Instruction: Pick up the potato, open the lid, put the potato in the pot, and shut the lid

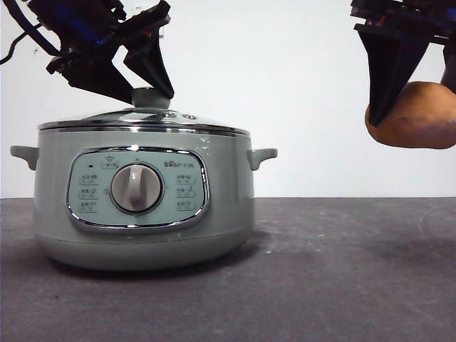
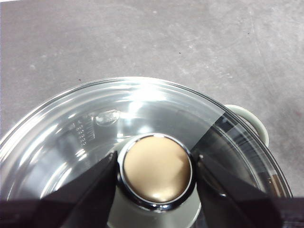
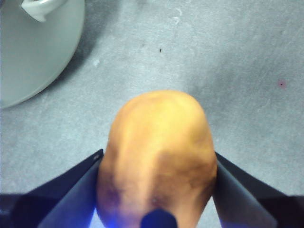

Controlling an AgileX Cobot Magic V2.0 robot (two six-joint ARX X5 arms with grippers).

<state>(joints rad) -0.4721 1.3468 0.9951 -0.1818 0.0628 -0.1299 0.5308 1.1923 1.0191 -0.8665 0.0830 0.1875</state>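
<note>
1. Front view: the pot (image 1: 142,203) stood on the dark grey table (image 1: 342,285), its dial facing the camera. The lid (image 1: 142,120) sat closed on the pot's rim. One gripper, the left gripper (image 1: 151,91) by match with the wrist views, came down at a slant onto the lid's knob, one black jaw on each side of it. Well to the side of the pot, past its handle and about level with the lid, the right gripper (image 1: 410,107) held the potato (image 1: 417,117) in the air, clear of the table.

2. Left wrist view: the lid (image 2: 95,128) filled most of the picture, its glass showing glare. The round knob (image 2: 156,170) lay between the left gripper's (image 2: 156,175) two jaws, which stood close against its chrome collar on both sides; the jaws looked clamped on the knob. One of the pot's side handles (image 2: 249,118) showed beyond the lid's rim.

3. Right wrist view: the right gripper (image 3: 156,180) had its jaws pressed on either flank of the potato (image 3: 156,152), gripping it above the table (image 3: 237,57). The pot (image 3: 33,52) lay off to one corner, well apart from the potato.
</note>
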